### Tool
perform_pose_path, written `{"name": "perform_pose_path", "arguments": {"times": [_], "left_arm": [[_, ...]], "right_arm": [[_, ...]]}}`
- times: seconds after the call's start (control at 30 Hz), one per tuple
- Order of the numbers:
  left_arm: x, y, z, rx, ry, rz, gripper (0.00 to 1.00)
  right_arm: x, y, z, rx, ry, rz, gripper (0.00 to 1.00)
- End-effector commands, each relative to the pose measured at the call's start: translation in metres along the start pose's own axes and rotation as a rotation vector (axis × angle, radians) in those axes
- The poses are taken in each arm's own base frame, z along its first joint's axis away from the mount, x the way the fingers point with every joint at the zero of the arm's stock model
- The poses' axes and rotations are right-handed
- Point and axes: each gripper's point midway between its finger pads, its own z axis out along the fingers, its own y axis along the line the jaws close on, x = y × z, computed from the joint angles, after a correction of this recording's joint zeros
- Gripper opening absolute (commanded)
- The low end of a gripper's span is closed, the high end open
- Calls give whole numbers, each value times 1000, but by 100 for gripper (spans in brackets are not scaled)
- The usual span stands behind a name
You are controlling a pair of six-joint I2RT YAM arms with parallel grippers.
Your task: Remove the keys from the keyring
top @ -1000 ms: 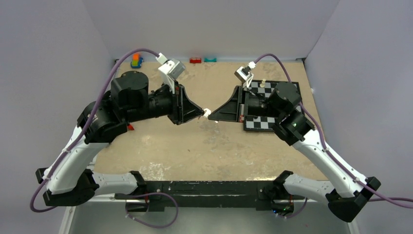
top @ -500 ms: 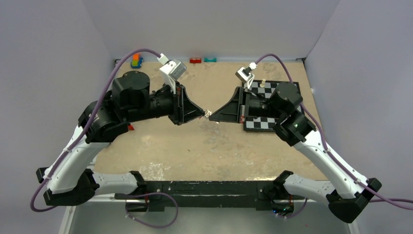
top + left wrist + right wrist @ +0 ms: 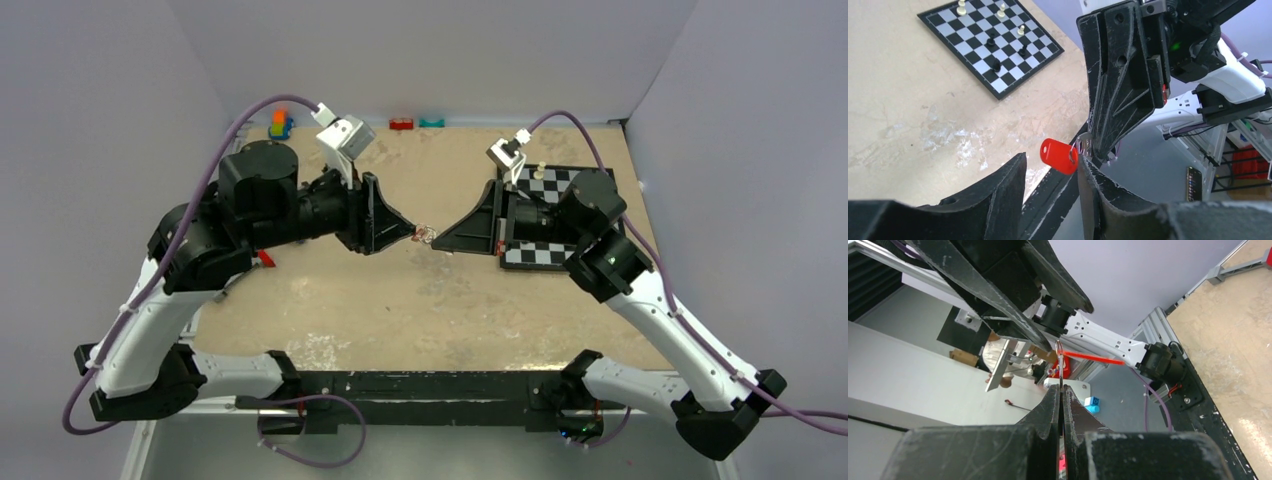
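Note:
The keys (image 3: 1059,155), a small red plastic head with a silvery blade, hang in mid-air over the table's middle, and show as a speck in the top view (image 3: 424,234). The thin keyring (image 3: 1073,153) passes through the red head; in the right wrist view the keyring (image 3: 1059,347) is edge-on. My left gripper (image 3: 1050,160) is open, and the red head sits between its fingers, against the right finger (image 3: 1098,190). My right gripper (image 3: 1060,388) is shut on the silvery metal part. Both grippers meet tip to tip in the top view, left gripper (image 3: 411,233), right gripper (image 3: 438,238).
A chessboard (image 3: 545,252) with several pieces lies at the right under the right arm; it also shows in the left wrist view (image 3: 973,47). Toy bricks sit along the back edge: orange and blue (image 3: 281,124), red (image 3: 401,124), teal (image 3: 432,123).
The left arm's elbow and wrist have shifted left and up a little. The two gripper tips stay together over the table's middle with the keys between them.

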Motion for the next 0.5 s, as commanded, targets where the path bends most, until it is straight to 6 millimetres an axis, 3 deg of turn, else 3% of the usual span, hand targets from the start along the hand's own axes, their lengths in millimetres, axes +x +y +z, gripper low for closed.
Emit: {"name": "perform_pose_path", "arguments": {"times": [0.0,0.1,0.27,0.47], "left_arm": [[-12,-5,-18,28,-29,161,48],[-9,5,-22,9,-25,294,54],[7,22,-27,-2,-17,478,55],[11,27,-45,44,-212,761,56]], "right_arm": [[1,12,-4,-33,-6,-27,0],[4,11,-3,-37,11,36,0],[0,10,2,-3,37,95,0],[-3,13,5,-17,48,132,0]]}}
